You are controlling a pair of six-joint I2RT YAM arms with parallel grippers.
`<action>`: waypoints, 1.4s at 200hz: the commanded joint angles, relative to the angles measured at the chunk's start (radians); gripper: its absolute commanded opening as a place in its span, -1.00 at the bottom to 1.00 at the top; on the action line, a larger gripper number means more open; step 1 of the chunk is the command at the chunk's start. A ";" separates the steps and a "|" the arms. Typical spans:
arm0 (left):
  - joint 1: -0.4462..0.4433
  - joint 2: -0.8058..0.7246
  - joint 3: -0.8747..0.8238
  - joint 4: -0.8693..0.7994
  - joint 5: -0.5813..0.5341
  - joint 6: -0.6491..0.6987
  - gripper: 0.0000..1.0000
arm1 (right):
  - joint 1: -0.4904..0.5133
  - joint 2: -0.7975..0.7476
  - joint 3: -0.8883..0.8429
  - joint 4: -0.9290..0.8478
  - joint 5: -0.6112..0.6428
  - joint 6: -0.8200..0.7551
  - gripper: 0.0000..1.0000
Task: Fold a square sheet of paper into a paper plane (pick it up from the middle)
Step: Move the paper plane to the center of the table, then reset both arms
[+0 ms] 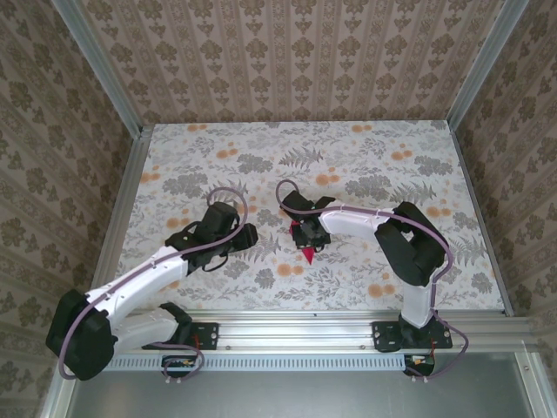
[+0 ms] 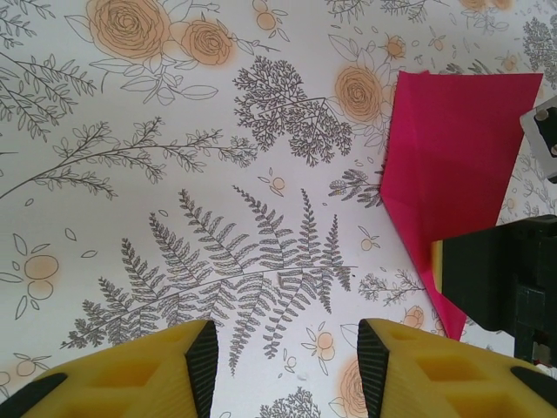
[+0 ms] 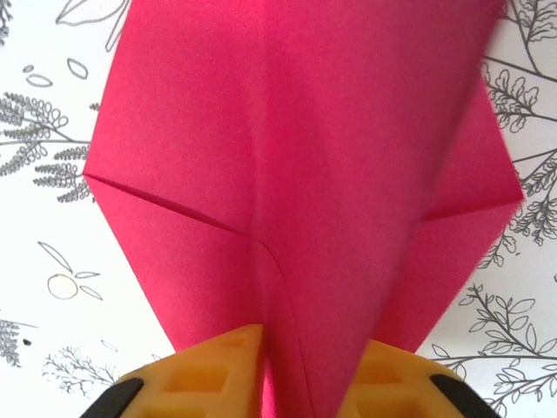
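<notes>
Magenta-red paper plane at mid-table: from above we see its near tip; the right wrist view adds its crease between the fingers of the right gripper, clamped or not we cannot tell. The left gripper hangs spread to its left.

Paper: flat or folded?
Folded. The paper shows diagonal creases, overlapping flaps and a lengthwise ridge, and narrows toward one end.

We record walls papered in beige damask, with aluminium posts at the corners. We note an evenly lit table top in grey-fern, orange-flower print, and a metal rail along its near edge.
</notes>
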 commanded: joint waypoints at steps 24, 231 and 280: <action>0.011 -0.060 -0.017 -0.034 -0.042 0.060 0.01 | 0.009 -0.140 0.055 -0.133 0.065 -0.021 -0.03; 0.609 -0.180 -0.152 0.151 -0.422 0.496 1.00 | -0.548 -0.624 -0.702 0.761 0.428 -0.533 1.00; 0.624 0.040 -0.220 0.512 -0.430 0.610 1.00 | -0.625 -0.477 -0.710 1.157 0.264 -0.631 1.00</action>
